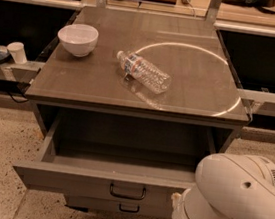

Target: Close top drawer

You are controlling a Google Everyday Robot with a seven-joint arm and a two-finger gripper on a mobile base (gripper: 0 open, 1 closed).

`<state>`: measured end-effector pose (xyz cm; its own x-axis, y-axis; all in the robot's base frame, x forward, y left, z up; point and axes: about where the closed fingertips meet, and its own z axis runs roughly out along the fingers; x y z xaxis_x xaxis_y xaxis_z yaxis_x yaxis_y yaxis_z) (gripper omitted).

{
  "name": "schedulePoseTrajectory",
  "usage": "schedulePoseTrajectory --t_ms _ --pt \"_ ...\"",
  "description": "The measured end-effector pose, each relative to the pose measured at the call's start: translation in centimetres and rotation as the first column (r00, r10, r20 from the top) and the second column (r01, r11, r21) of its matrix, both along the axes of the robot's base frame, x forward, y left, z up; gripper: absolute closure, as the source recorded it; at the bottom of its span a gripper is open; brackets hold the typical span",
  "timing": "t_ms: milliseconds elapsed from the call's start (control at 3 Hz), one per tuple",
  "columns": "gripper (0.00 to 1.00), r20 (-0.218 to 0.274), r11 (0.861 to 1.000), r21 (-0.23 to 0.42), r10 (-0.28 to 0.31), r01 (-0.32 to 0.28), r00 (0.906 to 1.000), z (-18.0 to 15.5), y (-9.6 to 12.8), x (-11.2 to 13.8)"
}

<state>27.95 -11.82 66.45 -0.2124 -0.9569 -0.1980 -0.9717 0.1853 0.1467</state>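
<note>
The top drawer [117, 185] is a wide grey metal box under the tabletop. It stands pulled out toward me and looks empty inside, and its flat front carries a black loop handle [127, 191] at the centre. My white arm [236, 205] fills the lower right, close to the right end of the drawer front. My gripper is out of view below the frame's bottom edge.
A white bowl [77, 39] and a clear plastic bottle [143, 72] lying on its side sit on the brown tabletop [190, 88]. A narrower drawer front with a small handle [129, 209] shows below the top drawer. A small cup [17, 52] stands at the left. The floor is speckled.
</note>
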Motion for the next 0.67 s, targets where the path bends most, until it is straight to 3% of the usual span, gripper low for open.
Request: schedulePoseTrajectory --t_ms 333,667 --pt "0.0 0.0 1.0 0.0 0.0 0.0 1.0 0.0 0.0 0.0" --pt "0.24 0.029 1.0 -0.009 0.002 -0.002 0.9996 0.5 -0.38 0.55"
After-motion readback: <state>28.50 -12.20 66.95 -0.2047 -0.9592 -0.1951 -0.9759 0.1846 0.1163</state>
